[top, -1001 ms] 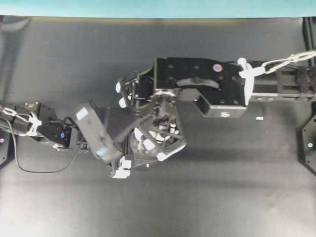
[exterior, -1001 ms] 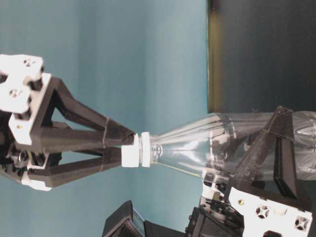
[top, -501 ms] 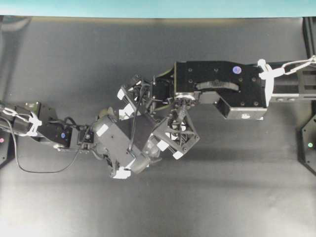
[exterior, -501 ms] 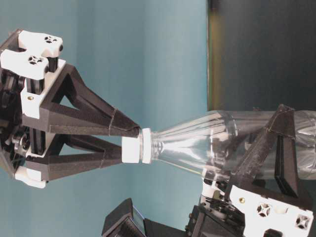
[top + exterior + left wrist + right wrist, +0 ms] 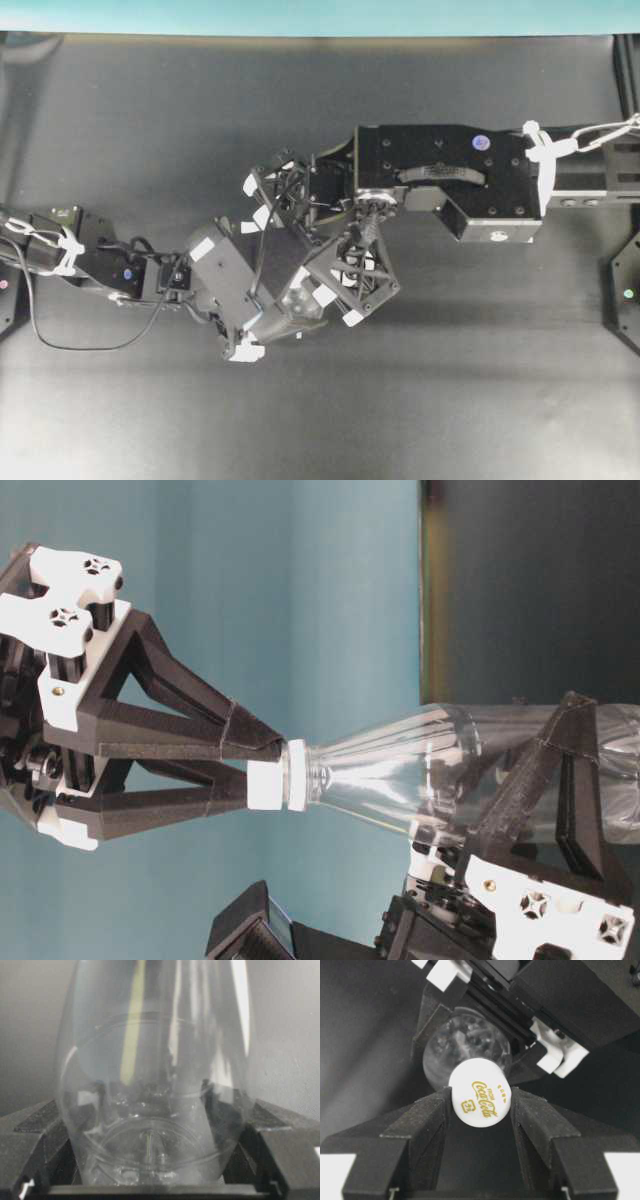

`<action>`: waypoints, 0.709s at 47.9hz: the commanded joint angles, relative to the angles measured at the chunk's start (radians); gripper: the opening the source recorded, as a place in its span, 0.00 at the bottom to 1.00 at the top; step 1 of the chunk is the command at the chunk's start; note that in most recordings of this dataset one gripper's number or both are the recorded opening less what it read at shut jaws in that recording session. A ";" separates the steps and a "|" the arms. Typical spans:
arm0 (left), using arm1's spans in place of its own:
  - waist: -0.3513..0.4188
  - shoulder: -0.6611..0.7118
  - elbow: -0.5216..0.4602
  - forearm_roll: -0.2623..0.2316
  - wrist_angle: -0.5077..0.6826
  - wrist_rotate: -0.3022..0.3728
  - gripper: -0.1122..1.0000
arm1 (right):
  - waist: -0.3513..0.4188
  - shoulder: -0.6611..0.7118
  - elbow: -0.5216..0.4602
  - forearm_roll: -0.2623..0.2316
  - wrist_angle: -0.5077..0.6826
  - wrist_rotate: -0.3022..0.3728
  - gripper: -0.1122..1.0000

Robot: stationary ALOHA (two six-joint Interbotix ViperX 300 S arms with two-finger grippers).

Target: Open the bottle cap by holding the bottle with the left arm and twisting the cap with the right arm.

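**Ana:** Clear plastic right in the middle of it — the bottle [image 5: 470,770] is gripped around its body by the left gripper [image 5: 560,810], black fingers pressed on either side, neck pointing to nine o'clock in the table-level view.

**Ben:** And the left wrist camera agrees: the bottle's [image 5: 155,1110] rounded body fills the picture, dark finger blocks tight against it at three and nine o'clock.

**Ana:** Now the bottle cap [image 5: 266,785]. White, on the neck, with the right gripper [image 5: 255,765] closed onto it, one fingertip above and one below.

**Ben:** From the right wrist view the cap [image 5: 480,1097] sits dead centre, gold lettering on top, and both black fingers [image 5: 427,1125] touch its sides. The bottle's clear body shows just behind it at twelve o'clock.

**Ana:** Overhead, the two arms meet mid-table. The slim cabled left arm [image 5: 90,262] comes in from nine o'clock, the boxy right arm [image 5: 450,180] from three o'clock.

**Ben:** Their grippers overlap so much there that the bottle itself is hard to pick out. The black table [image 5: 150,120] lies all around.
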 commanded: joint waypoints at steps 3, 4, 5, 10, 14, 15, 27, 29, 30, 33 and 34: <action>-0.003 0.002 -0.005 0.003 0.005 -0.008 0.81 | 0.008 -0.006 -0.003 0.000 -0.009 0.069 0.60; -0.003 0.002 -0.005 0.003 0.005 -0.008 0.81 | 0.008 -0.009 -0.003 0.000 -0.012 0.078 0.65; -0.003 0.002 -0.005 0.003 0.005 -0.008 0.81 | 0.009 -0.011 -0.003 -0.002 -0.017 0.092 0.70; -0.003 0.002 -0.006 0.003 0.005 -0.006 0.81 | 0.015 -0.029 -0.005 -0.009 -0.040 0.138 0.83; -0.003 0.002 -0.006 0.002 0.009 -0.008 0.81 | 0.020 -0.052 -0.012 -0.012 -0.052 0.195 0.82; -0.003 0.002 -0.006 0.003 0.011 -0.008 0.81 | 0.021 -0.057 -0.014 -0.012 -0.052 0.213 0.82; -0.003 0.002 -0.008 0.003 0.018 -0.008 0.81 | 0.020 -0.110 -0.077 -0.012 0.038 0.683 0.83; -0.003 0.002 -0.009 0.003 0.018 -0.008 0.81 | 0.020 -0.107 -0.100 -0.012 0.058 0.802 0.83; -0.005 0.002 -0.009 0.003 0.018 -0.008 0.81 | 0.018 -0.103 -0.110 -0.012 0.069 0.864 0.83; -0.003 0.002 -0.009 0.003 0.018 -0.008 0.81 | 0.015 -0.084 -0.150 -0.012 0.106 1.065 0.83; -0.005 0.002 -0.011 0.003 0.018 -0.008 0.81 | 0.014 -0.077 -0.161 -0.012 0.118 1.117 0.83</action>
